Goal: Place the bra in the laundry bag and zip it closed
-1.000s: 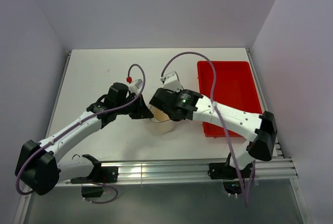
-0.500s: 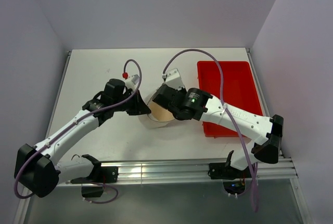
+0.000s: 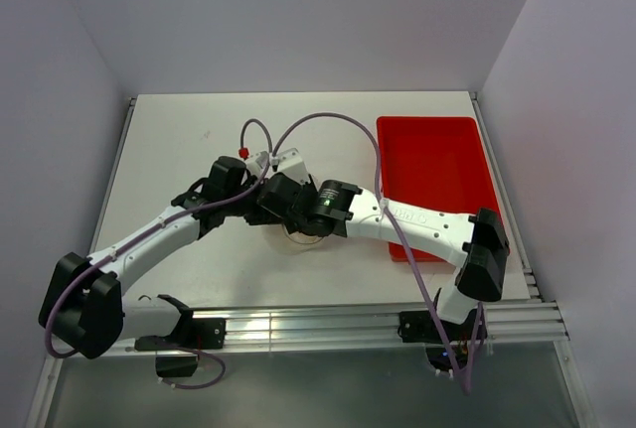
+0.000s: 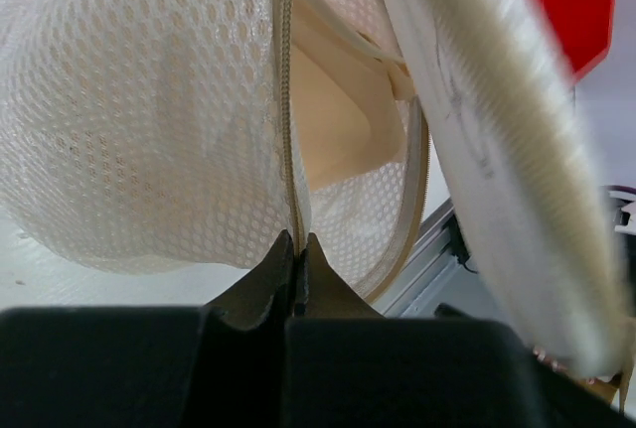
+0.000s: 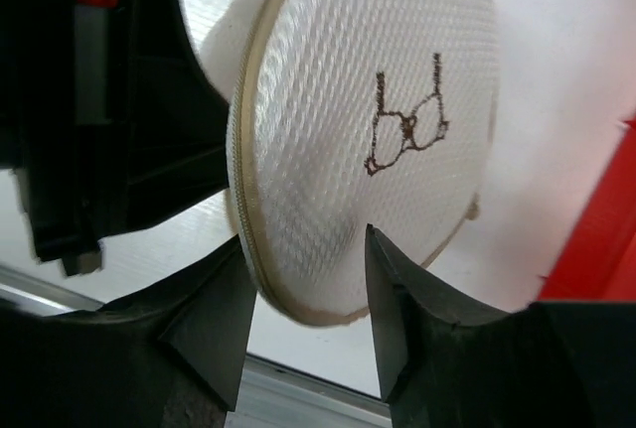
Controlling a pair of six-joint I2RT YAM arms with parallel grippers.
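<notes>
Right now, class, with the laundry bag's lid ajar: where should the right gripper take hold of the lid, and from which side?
Probably the rim of the laundry bag's lid, approached edge-on: one finger on the printed face, one behind. The lid is a thin disc, tilted, and the right gripper's open jaws straddle that rim, while the left gripper pinches the bag wall.
</notes>
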